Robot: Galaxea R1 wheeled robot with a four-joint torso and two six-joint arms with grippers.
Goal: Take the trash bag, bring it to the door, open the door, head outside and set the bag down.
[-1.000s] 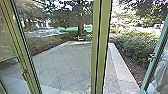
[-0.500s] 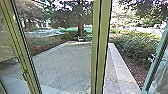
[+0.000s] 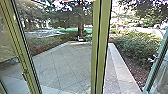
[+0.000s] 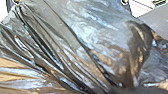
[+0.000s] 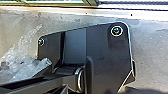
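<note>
- Here's your trash bag [image 4: 87,37], right up close to the left wrist, large in that wrist's view: dark, shiny, half see-through plastic, with brown tones showing through in places.
- Look at those folds! They run long and taut across it, drawing together near one edge of your view.
- And the left gripper? You can't tell whether it's wide or narrow, or how firmly it has the bag, if at all.
- Over to the right wrist: pale, crinkled plastic [image 5: 17,62] lies beside the robot's own dark hardware, and you can't tell whether it's part of the same bag.
- Your right gripper's state is just as unclear; you can't tell if it's wide, narrow or holding anything.
- Under that wrist you've got grey ground [image 5: 152,50], with a green frame [image 5: 50,3] running along its edge.
- Up at head height, you're looking out between green frames: a slanting one [image 3: 22,50] on your left and a thick post [image 3: 101,50] just right of the middle.
- Far right, a blue-green door frame [image 3: 156,66] leans across your view, a small pale fitting [image 3: 152,59] beside it.
- Beyond, you've got the paved yard [image 3: 60,62], a pale border [image 3: 122,72], bushes [image 3: 135,45] to the right and a tree [image 3: 80,25] at the back.
</note>
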